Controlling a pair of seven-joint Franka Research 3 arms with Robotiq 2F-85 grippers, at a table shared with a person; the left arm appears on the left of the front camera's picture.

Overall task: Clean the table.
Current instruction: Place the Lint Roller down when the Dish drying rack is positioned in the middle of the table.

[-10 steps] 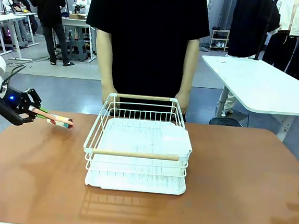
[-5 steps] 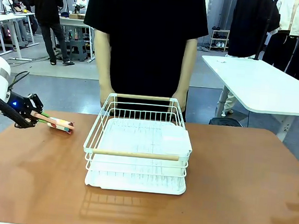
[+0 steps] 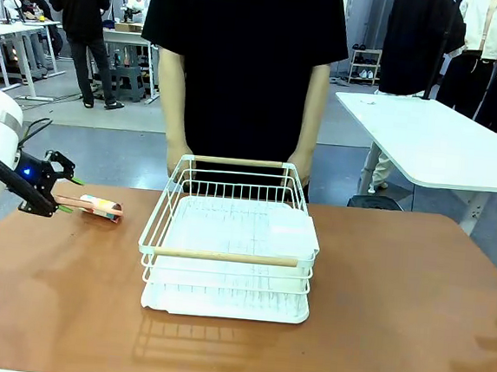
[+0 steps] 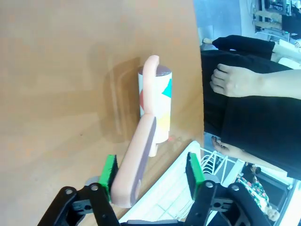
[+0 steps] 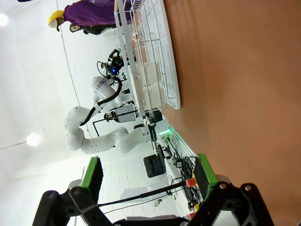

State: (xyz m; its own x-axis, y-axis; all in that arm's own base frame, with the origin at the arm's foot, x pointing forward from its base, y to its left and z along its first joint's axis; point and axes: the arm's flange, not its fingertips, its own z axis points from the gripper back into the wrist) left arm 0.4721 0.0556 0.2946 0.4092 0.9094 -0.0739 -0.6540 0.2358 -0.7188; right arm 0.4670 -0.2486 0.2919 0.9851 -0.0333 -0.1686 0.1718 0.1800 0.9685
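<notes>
Your left gripper (image 4: 150,172) has just spread its jaws, leaving the lint roller (image 3: 97,207) lying on the table (image 3: 393,321) left of the dish rack (image 3: 230,245). Right gripper (image 5: 148,176) stands open, empty.

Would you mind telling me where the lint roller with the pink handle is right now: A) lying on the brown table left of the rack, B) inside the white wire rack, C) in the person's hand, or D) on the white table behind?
A: the lint roller lies on the brown table, left of the wire rack, between the left gripper's open jaws.
</notes>
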